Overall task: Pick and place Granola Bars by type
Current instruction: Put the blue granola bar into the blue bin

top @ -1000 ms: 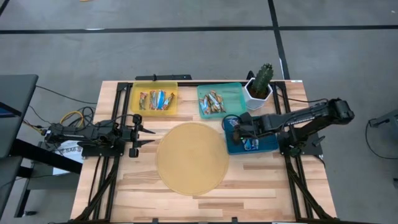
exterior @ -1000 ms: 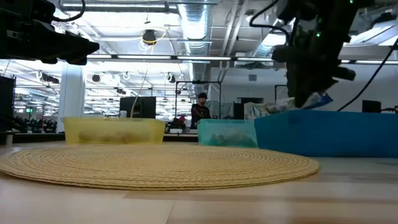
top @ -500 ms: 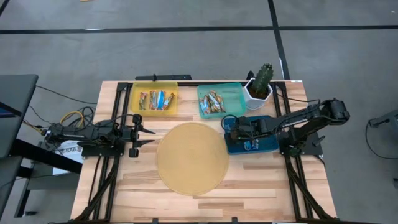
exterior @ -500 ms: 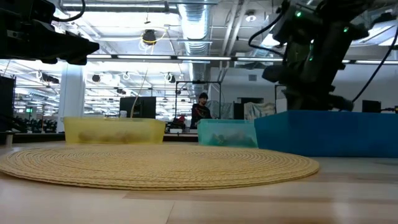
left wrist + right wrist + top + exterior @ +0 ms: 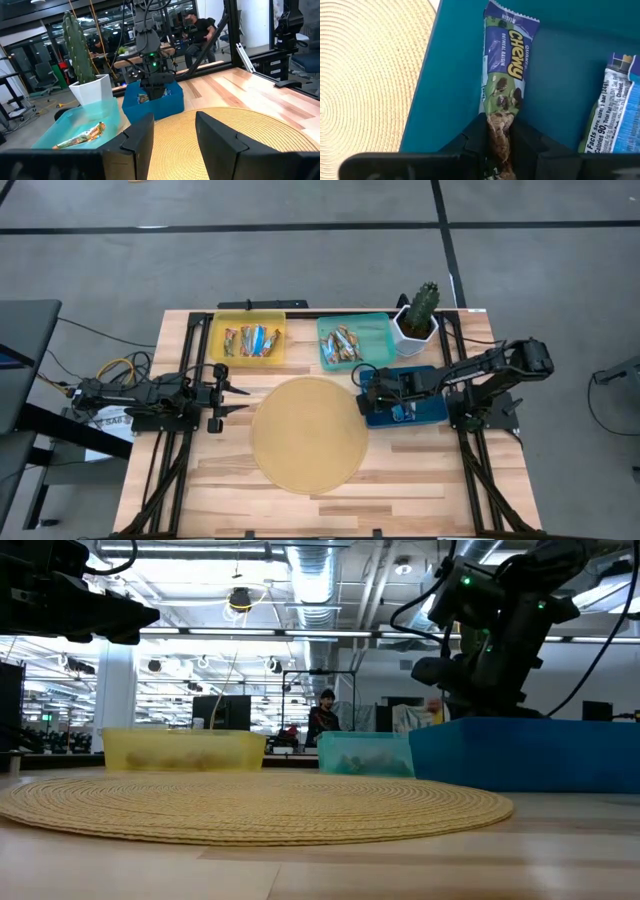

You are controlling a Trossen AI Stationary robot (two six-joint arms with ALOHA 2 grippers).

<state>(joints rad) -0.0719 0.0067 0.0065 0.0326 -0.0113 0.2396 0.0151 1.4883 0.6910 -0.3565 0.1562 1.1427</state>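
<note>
My right gripper (image 5: 500, 145) reaches down into the blue tray (image 5: 425, 412) at the table's right and is shut on a purple-and-green granola bar (image 5: 504, 70). A blue-and-white bar (image 5: 612, 110) lies flat on the tray floor beside it. Several more bars lie in the yellow tray (image 5: 250, 340) and the teal tray (image 5: 345, 342) at the far edge. My left gripper (image 5: 238, 397) waits open at the table's left, level above the wood, pointing at the round woven mat (image 5: 308, 433). My right gripper pinches the purple-and-green bar by its brown near end (image 5: 499, 131) between the two fingers (image 5: 530, 142), coming from above and pointing down into the blue tray. The rest of the bar stretches away from the fingers over the tray floor, along the tray's wall beside the mat.
A cactus in a white pot (image 5: 418, 315) stands at the far right, just behind the blue tray. The woven mat fills the table's middle. Bare wood lies along the near edge. In the low view, a person (image 5: 322, 720) sits in the room far behind the table.
My right gripper has come down from above the blue tray's rim into the tray, shifting slightly toward the table's left. The bar, carried clear above the rim a second ago, has dropped out of the low view behind the tray's wall.
</note>
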